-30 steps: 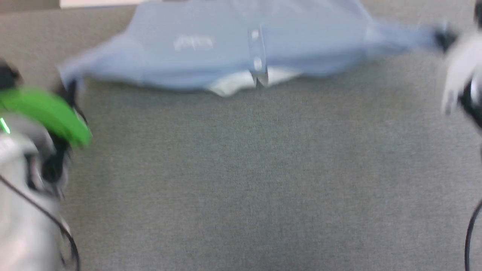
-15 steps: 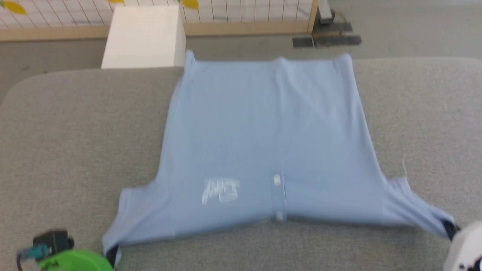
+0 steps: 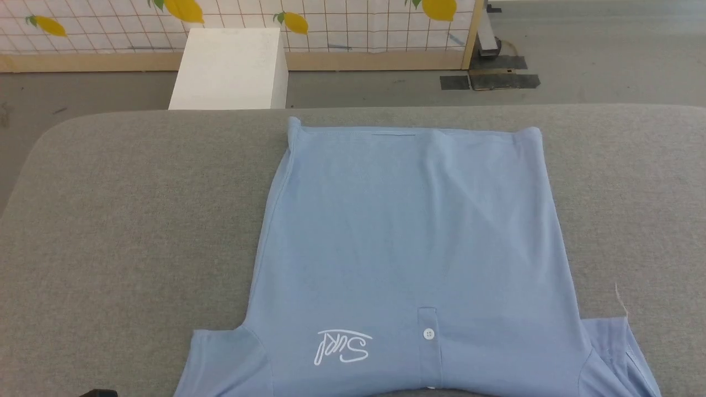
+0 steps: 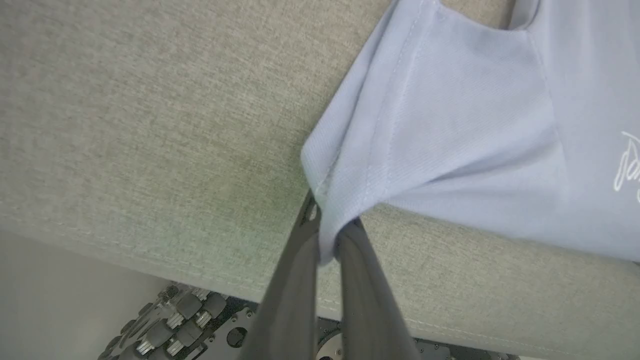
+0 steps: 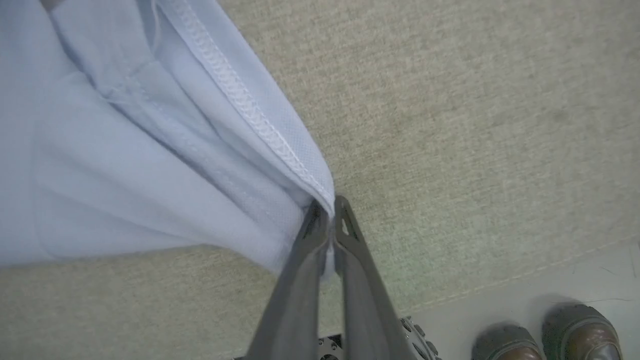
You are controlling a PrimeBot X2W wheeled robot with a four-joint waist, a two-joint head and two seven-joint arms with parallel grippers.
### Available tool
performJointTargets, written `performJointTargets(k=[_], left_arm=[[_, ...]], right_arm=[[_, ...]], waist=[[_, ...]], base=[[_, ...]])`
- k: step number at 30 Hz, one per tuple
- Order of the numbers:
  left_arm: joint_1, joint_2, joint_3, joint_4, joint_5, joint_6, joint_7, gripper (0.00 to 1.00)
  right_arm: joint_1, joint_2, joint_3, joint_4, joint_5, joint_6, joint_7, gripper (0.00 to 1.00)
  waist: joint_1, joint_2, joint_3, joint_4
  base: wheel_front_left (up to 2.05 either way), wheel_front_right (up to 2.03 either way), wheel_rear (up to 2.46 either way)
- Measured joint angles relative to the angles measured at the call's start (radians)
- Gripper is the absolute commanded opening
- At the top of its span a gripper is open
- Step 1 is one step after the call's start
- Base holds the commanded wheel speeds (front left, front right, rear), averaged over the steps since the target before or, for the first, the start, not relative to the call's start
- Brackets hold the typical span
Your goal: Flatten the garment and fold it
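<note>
The left claw [image 4: 331,225] is pinched tight on the corner of one sleeve hem of the garment [image 3: 408,248]. The right claw [image 5: 330,207] is pinched just as tight on the other sleeve's stitched hem. The garment lies face up on the grey counter [image 3: 138,193], stretched between the two claws, with its bottom hem at the end farthest from them. The head view gives the white logo [image 3: 342,346], a button [image 3: 428,333] and a white box [image 3: 229,69] beyond the counter. The right wrist view gives a person's shoes [image 5: 545,335] on the floor, back behind that claw's fingertips.
</note>
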Motion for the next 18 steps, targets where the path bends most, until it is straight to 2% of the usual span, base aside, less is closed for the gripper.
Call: performJointTargets(k=[4, 5, 7, 8, 13, 14, 18], left_arm=[[-0.001, -0.018, -0.011, -0.003, -0.009, -0.003, -0.004, 0.00], [-0.001, -0.018, -0.013, -0.002, -0.011, -0.006, -0.004, 0.00], [-0.002, -0.018, -0.014, -0.003, -0.016, -0.011, -0.007, 0.00], [-0.004, -0.018, -0.014, -0.004, -0.016, -0.016, -0.012, 0.00], [-0.010, -0.022, -0.021, -0.018, -0.016, -0.028, -0.030, 0.00], [-0.021, -0.027, -0.026, -0.027, -0.016, -0.029, -0.038, 0.00], [-0.043, -0.028, -0.034, -0.035, -0.015, -0.037, -0.047, 0.00]], right_arm=[[-0.012, -0.006, 0.006, 0.055, 0.010, 0.000, -0.051, 0.00], [-0.014, -0.006, 0.007, 0.061, 0.012, 0.000, -0.064, 0.03], [-0.016, -0.006, 0.010, 0.066, 0.014, 0.000, -0.091, 0.84], [-0.016, -0.006, 0.008, 0.063, 0.014, 0.000, -0.105, 1.00], [-0.035, -0.004, -0.009, 0.019, 0.021, -0.001, -0.210, 1.00], [-0.058, -0.002, 0.007, -0.049, 0.019, -0.001, -0.287, 1.00], [-0.135, -0.002, 0.039, -0.104, -0.005, -0.001, -0.403, 1.00]], waist=[[0.0000, 0.0000, 0.005, 0.008], [0.0000, 0.0000, 0.006, 0.008], [0.0000, 0.0000, 0.006, 0.008], [0.0000, 0.0000, 0.006, 0.009], [0.0000, 0.0000, 0.007, 0.016], [0.0000, 0.0000, 0.008, 0.021], [0.0000, 0.0000, 0.012, 0.031]], base=[[0.00, 0.00, 0.00], [0.00, 0.00, 0.00], [0.00, 0.00, 0.00], [0.00, 0.00, 0.00], [0.00, 0.00, 0.00], [0.00, 0.00, 0.00], [0.00, 0.00, 0.00]])
